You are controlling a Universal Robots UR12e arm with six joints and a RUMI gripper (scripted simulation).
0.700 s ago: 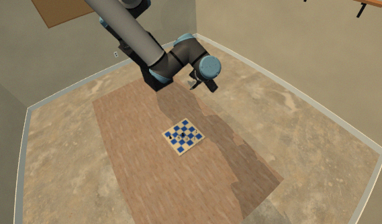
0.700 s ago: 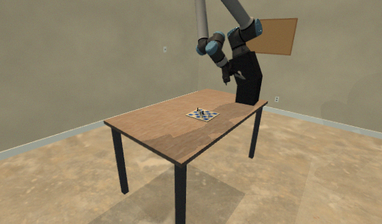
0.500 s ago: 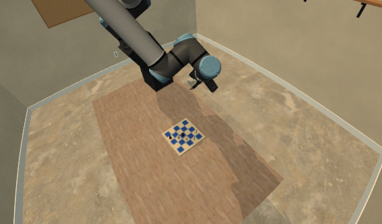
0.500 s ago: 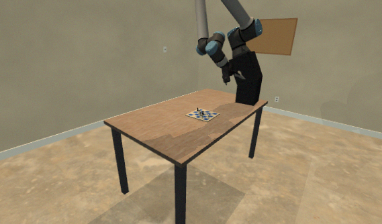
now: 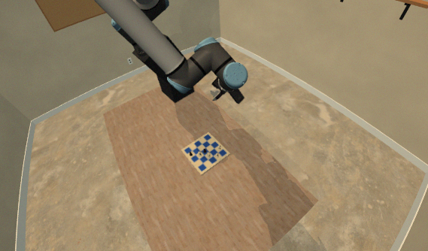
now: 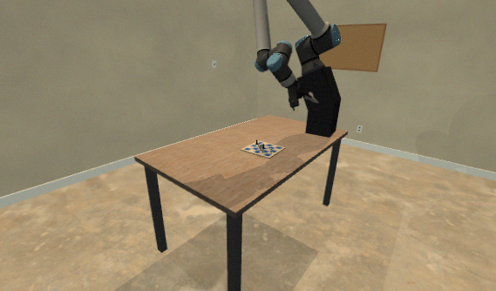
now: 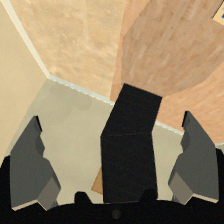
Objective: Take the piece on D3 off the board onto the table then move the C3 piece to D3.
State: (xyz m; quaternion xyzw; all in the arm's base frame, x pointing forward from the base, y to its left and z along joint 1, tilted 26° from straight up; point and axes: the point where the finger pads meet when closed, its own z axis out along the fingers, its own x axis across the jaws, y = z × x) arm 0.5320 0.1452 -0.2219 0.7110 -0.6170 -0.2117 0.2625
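Note:
A small blue-and-cream chessboard (image 5: 201,168) (image 6: 277,151) lies near the middle of the wooden table (image 5: 149,150) (image 6: 199,161). Several small black and white pieces stand on it, too small to tell which squares they are on. My gripper (image 5: 217,92) (image 6: 301,98) (image 7: 111,114) is open and empty. It hangs high above the table's far end, beside the arm's black base (image 6: 322,100) (image 7: 131,150), well away from the board. In the wrist view only a blue corner of the board (image 7: 220,15) shows at the top right.
The table has black legs and stands on a stone-look floor. The arm's black base stands at the table's far end. A brown panel (image 6: 360,45) hangs on the wall behind the arm.

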